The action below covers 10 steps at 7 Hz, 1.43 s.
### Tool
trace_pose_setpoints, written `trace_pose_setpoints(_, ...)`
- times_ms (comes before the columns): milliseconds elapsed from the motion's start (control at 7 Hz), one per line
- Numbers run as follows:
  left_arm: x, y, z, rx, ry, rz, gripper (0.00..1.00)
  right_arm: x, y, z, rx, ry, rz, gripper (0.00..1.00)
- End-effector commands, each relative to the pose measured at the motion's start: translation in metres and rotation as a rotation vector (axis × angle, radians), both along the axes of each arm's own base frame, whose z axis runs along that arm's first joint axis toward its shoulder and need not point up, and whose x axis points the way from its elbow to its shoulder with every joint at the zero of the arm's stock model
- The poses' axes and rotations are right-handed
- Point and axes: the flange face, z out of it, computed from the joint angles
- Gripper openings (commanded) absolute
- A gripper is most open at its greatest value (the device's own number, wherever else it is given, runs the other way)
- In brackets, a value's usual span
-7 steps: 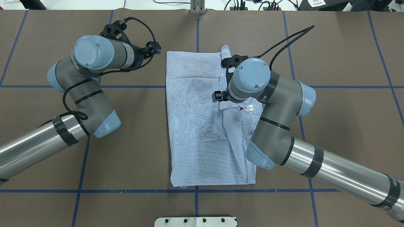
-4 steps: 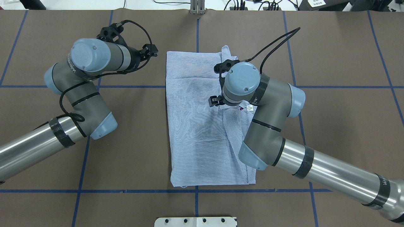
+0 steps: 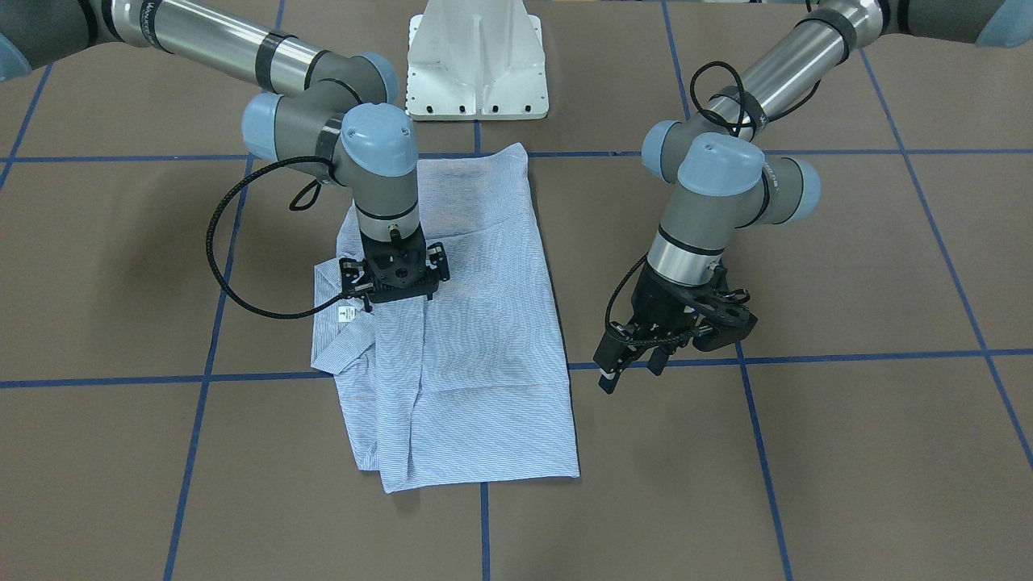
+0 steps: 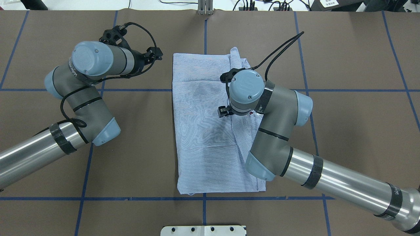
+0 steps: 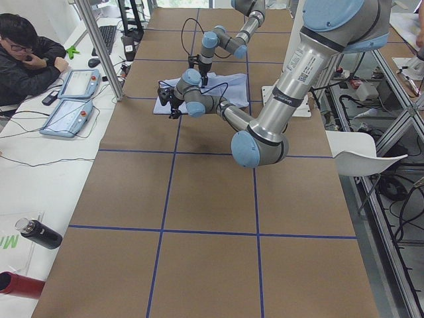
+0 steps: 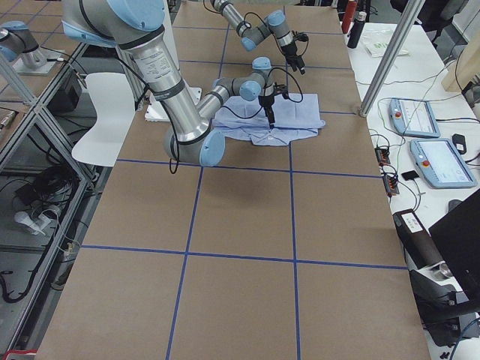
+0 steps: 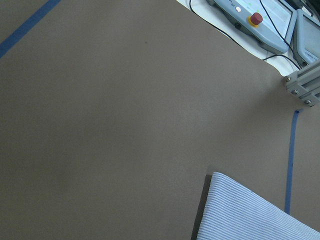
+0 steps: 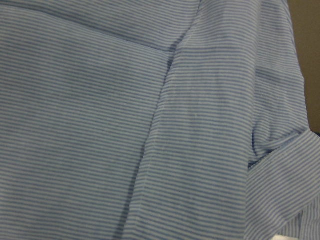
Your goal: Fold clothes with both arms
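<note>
The light blue striped shirt (image 4: 203, 131) lies folded into a long rectangle mid-table, its collar and white label (image 3: 347, 313) on my right side. It also shows in the front view (image 3: 476, 347) and fills the right wrist view (image 8: 100, 125). My right gripper (image 3: 393, 284) points straight down onto the shirt beside the collar; its fingertips are hidden. My left gripper (image 3: 629, 373) hangs above bare table beside the shirt's far left part, fingers apart and empty. It shows in the overhead view (image 4: 153, 55) too. A shirt corner (image 7: 250, 215) shows in the left wrist view.
The brown table (image 4: 344, 131) carries blue tape lines (image 4: 131, 89). The white pedestal base (image 3: 476, 64) stands at the robot's edge. A seated operator (image 5: 26, 53), teach pendants (image 5: 73, 99) and bottles (image 5: 40, 233) are beyond the far edge.
My right arm has come down a little and slightly toward the robot, over the shirt. My left arm has drawn back a little to the left. The shirt lies as before.
</note>
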Motion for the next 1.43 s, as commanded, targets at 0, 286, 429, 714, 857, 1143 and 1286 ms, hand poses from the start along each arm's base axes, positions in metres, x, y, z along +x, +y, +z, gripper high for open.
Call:
trace_pose_setpoints(0,0.000,0.000,0.000,0.000,0.002,0.000,1.00,0.001,0.001,0.003,-0.004,0.033,-0.012,1.00)
trace_pose_setpoints(286,0.001,0.001,0.000,-0.001,0.003,0.001,1.00,0.002,-0.002,0.007,0.002,0.044,-0.008,1.00)
trace_pose_setpoints(429,0.001,0.001,-0.002,0.000,0.004,0.001,1.00,0.005,-0.006,0.011,0.013,0.083,-0.017,1.00)
trace_pose_setpoints(714,0.001,0.000,-0.010,0.005,0.016,-0.001,1.00,0.021,-0.019,0.020,0.012,0.147,-0.030,1.00)
trace_pose_setpoints(857,0.001,0.001,-0.012,0.006,0.021,0.000,1.00,0.033,-0.028,0.027,0.015,0.170,-0.036,1.00)
trace_pose_setpoints(1143,0.001,0.001,-0.013,0.006,0.021,0.000,1.00,0.045,-0.027,0.035,0.010,0.176,-0.035,1.00)
trace_pose_setpoints(1286,0.002,0.002,-0.015,0.008,0.023,0.001,1.00,0.051,-0.024,0.039,-0.003,0.200,-0.034,1.00)
